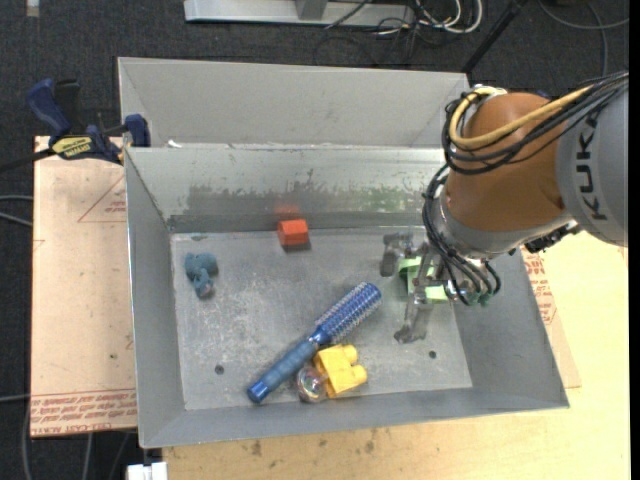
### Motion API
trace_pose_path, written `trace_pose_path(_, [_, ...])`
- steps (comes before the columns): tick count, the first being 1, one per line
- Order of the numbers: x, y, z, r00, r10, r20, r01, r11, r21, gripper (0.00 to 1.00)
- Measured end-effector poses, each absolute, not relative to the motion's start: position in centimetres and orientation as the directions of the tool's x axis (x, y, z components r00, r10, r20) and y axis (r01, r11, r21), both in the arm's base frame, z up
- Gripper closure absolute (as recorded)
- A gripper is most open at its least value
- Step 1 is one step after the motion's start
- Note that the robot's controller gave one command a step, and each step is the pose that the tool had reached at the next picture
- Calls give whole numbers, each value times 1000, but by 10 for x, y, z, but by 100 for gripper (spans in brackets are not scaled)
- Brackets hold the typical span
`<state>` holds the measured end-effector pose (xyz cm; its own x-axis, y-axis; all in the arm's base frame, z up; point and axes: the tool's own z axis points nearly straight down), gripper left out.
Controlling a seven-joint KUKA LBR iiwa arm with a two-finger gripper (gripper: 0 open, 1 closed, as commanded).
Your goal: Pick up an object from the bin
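Note:
My gripper (397, 301) hangs low over the right part of the bin floor, under the orange wrist cover. Its two grey fingers (408, 326) stand apart, open, with a green object between them. The next nearest loose thing is a blue brush (318, 341) with a ribbed head, lying slantwise just left of the fingers and not touching them. A yellow toy block (341, 368) lies by the brush's handle, and a small clear roundish piece (309, 387) lies beside the block.
A small orange-red cube (293, 232) sits near the back wall, left of the gripper. A little blue-grey figure (201, 274) lies at the far left. The arm and its cables cover the bin's right side.

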<state>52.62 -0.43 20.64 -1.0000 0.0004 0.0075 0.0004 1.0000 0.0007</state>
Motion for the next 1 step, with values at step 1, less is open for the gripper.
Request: trace_pose_path(1, [540, 23, 73, -1000, 0, 2, 0, 1000, 2, 0])
